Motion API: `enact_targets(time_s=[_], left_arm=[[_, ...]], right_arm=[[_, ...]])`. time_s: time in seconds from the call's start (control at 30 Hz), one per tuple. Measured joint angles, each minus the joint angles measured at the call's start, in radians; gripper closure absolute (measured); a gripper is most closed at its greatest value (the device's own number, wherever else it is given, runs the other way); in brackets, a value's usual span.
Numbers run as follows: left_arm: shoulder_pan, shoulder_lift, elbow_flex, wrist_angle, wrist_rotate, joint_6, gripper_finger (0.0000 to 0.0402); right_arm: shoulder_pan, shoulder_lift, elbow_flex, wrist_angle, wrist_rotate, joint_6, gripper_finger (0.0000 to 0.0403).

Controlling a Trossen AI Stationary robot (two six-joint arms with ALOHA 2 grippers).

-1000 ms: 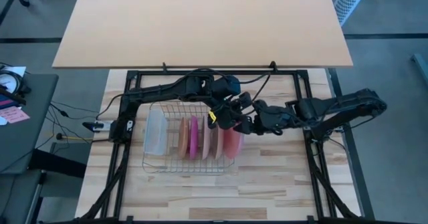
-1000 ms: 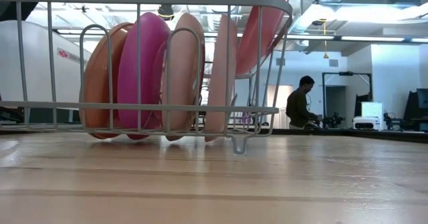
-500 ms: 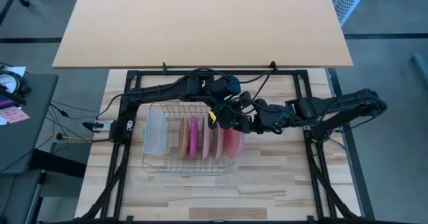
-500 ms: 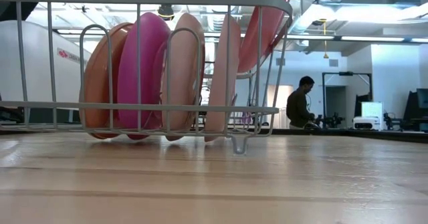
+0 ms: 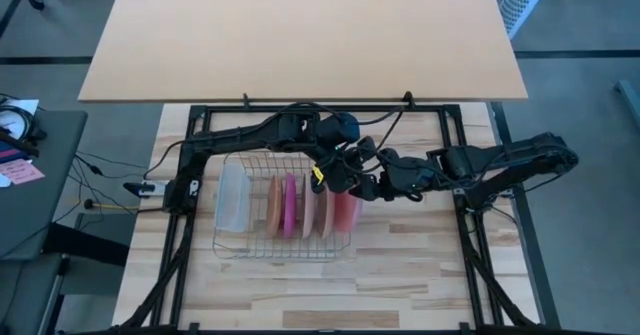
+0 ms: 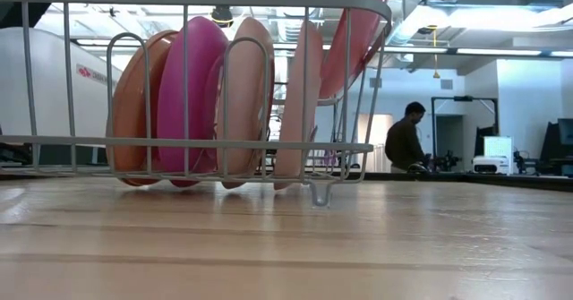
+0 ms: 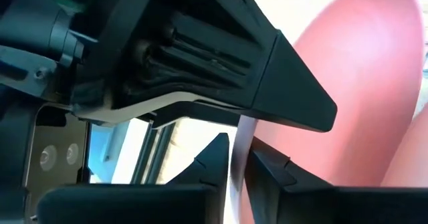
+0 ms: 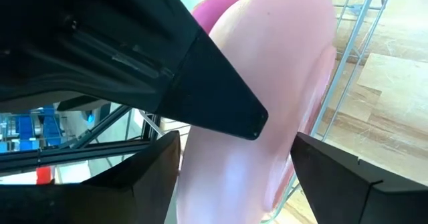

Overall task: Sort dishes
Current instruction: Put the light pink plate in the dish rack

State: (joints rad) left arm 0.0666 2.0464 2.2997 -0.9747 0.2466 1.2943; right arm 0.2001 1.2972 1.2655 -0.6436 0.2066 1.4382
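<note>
A silver wire rack [image 5: 230, 247] holds an orange-tan plate [image 5: 272, 207], a magenta plate [image 5: 290, 207] and two pale pink plates [image 5: 310, 210] upright on edge between its wires. A red plate [image 5: 347, 213] stands tilted at the rack's right end, high in the low view [image 6: 354, 40]. My left gripper [image 5: 328, 178] reaches over the rack's far side and is shut on this plate. My right gripper [image 5: 368, 183] is open just to its right. Its fingers [image 8: 334, 177] stand on either side of the plate [image 8: 267, 103], and no touch shows. My left gripper pinches the red plate's upper rim [image 7: 239, 136] between its two fingers, one finger on each face. It comes slanting down from the far left. The plate hangs tilted, its top leaning right and its lower part inside the rack's right end, above the rack's floor.
A translucent white tray [image 5: 232, 197] stands on edge at the rack's left end. The two grippers sit close together over the rack's far right corner. Bare wooden table lies in front of the rack [image 5: 300, 285]. A person [image 6: 405, 139] stands far back in the room.
</note>
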Motion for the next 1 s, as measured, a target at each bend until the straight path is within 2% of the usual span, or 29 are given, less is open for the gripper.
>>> enact_targets(time_s=[0.3, 0.67, 0.8, 1.0], left_arm=[[0.000, 0.000, 0.000, -0.004, 0.000, -0.008, 0.0311], [-0.006, 0.000, 0.000, -0.008, -0.001, -0.096, 0.0309], [-0.007, -0.004, 0.000, -0.008, -0.047, -0.136, 0.0309], [-0.004, -0.013, 0.000, -0.046, -0.053, -0.138, 0.0309]], right_arm=[[0.000, 0.000, 0.000, 0.000, 0.000, -0.033, 0.0122], [0.004, 0.000, 0.000, 0.000, -0.004, -0.060, 0.0122], [0.011, 0.000, 0.000, -0.009, -0.026, -0.059, 0.0122], [0.020, 0.000, 0.000, -0.020, -0.028, -0.059, 0.0122]])
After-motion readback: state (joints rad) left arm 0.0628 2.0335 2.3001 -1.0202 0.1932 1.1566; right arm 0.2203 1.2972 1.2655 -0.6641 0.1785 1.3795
